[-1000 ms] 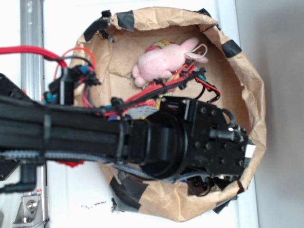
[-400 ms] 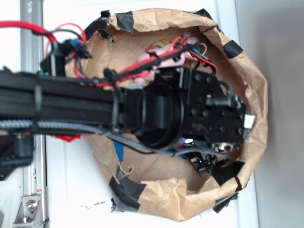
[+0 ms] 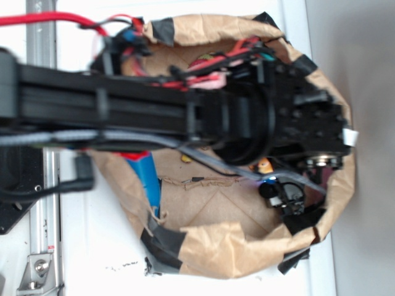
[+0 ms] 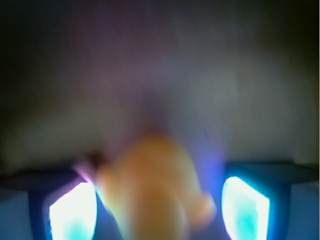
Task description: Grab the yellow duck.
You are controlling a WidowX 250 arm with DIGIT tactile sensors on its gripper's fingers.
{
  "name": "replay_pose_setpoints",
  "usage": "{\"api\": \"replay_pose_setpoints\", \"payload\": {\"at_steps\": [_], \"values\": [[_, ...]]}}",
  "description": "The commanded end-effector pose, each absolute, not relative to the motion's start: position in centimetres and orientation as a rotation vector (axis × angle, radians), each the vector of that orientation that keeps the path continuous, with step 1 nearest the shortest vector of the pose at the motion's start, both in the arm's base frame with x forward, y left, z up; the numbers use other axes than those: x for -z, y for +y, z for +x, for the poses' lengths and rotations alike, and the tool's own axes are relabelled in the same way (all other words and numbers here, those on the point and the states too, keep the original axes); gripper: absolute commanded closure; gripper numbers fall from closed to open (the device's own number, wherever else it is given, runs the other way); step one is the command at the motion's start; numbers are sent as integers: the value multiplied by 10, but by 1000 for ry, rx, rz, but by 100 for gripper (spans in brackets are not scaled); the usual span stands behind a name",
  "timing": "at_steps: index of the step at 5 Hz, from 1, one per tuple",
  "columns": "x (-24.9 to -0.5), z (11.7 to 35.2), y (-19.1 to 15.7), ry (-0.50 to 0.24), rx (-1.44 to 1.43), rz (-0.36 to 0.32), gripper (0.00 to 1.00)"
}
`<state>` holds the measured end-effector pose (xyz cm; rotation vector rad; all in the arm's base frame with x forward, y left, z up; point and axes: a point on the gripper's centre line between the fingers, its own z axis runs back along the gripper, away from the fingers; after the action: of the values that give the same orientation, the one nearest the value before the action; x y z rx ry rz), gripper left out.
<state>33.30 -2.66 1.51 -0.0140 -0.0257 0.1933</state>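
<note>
Since the earlier frames the arm (image 3: 123, 105) has been swinging toward the top of the exterior view, so that it is now covering the pink bunny (image 3: 210, 80) almost entirely; only a pink sliver is showing between the red cables (image 3: 216, 61). Inside the paper bag (image 3: 210, 246), the bare brown floor is now lying exposed on the lower side. In the exterior view the gripper (image 3: 281, 179) is reaching down near the bag's right wall, and a small yellow-orange patch, the duck (image 3: 265, 165), is showing just beside the black wrist housing. In the wrist view, which is heavily blurred, the duck (image 4: 155, 190) is appearing as a yellow-orange mass low in the frame, lying between the two glowing fingers (image 4: 72, 217). The fingers are standing apart on either side of the duck, but whether they are touching it cannot be told from the blur. A blue object (image 3: 145, 179) is lying against the bag's left wall, below the arm.
</note>
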Motion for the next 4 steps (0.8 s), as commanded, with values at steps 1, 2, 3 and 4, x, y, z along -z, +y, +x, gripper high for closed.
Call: {"api": "replay_pose_setpoints", "payload": {"at_steps": [1, 2, 3, 4], "values": [[-9, 336, -31, -32, -189, -13, 100], [-17, 333, -32, -40, -178, -21, 100], [-29, 327, -30, -43, -184, 14, 100], [-77, 308, -19, -75, -149, 63, 100]]}}
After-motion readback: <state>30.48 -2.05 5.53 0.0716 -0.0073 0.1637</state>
